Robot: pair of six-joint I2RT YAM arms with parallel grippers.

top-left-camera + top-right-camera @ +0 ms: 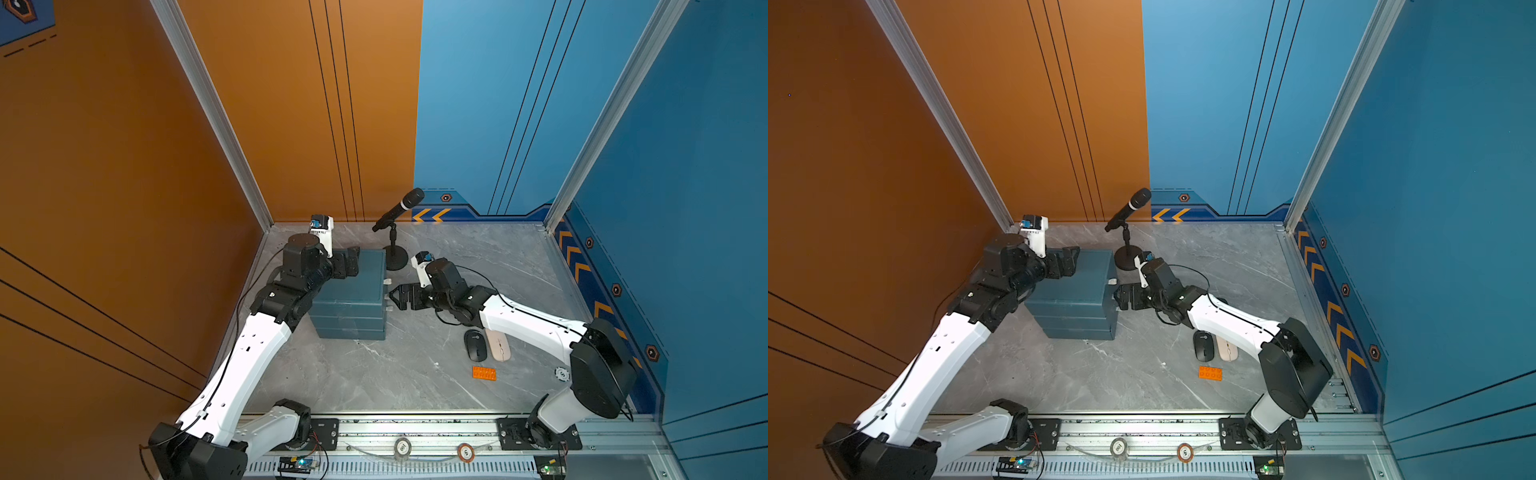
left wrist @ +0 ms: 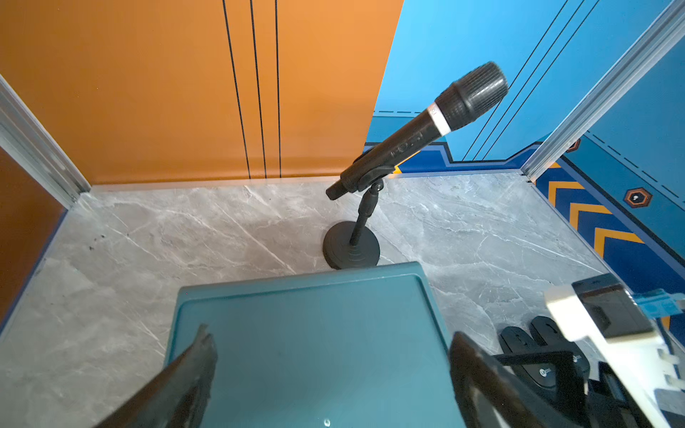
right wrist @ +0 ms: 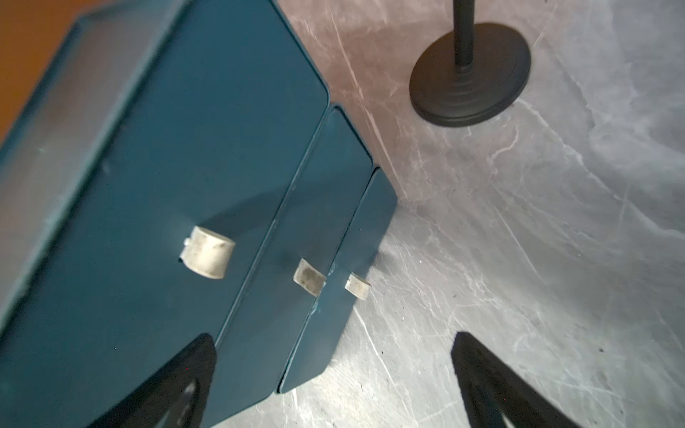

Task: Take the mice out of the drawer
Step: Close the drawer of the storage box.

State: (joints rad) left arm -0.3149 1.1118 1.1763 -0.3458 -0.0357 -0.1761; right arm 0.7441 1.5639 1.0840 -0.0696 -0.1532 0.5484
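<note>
top views, drawer cabinet [image 1: 353, 286]: stands on the marble table [image 1: 415, 374] on the left arm's side, near the microphone [image 1: 398, 208]; looks shut from above.
top views, mice out: black mouse [image 1: 475, 345] and cream mouse [image 1: 499, 348], side by side on the table under the right arm, near the orange plate [image 1: 484, 372].
top views, left gripper [image 1: 352, 261]: hangs over the cabinet's top, empty.
top views, right gripper [image 1: 393, 298]: points at the drawer fronts, close to the white knobs, apparently not yet touching.
left wrist, left gripper [image 2: 333, 355]: spread wide above the cabinet's top, holding nothing.
left wrist, more mice [image 2: 544, 371]: dark ovals, one with a pale round logo, on the table past the cabinet, beside the right arm; count unclear.
right wrist, right gripper [image 3: 333, 344]: wide open, nothing between the fingers.
right wrist, knobs: top knob [image 3: 207, 257], middle knob [image 3: 308, 277], bottom knob [image 3: 357, 286]; all three fronts appear pushed in.
step in hand: probably reaching for a knob to open a drawer; contents hidden.
next move: calls for centring on one small knob, closing on it and pulling straight out, with the left gripper likely bracing the cabinet.
</note>
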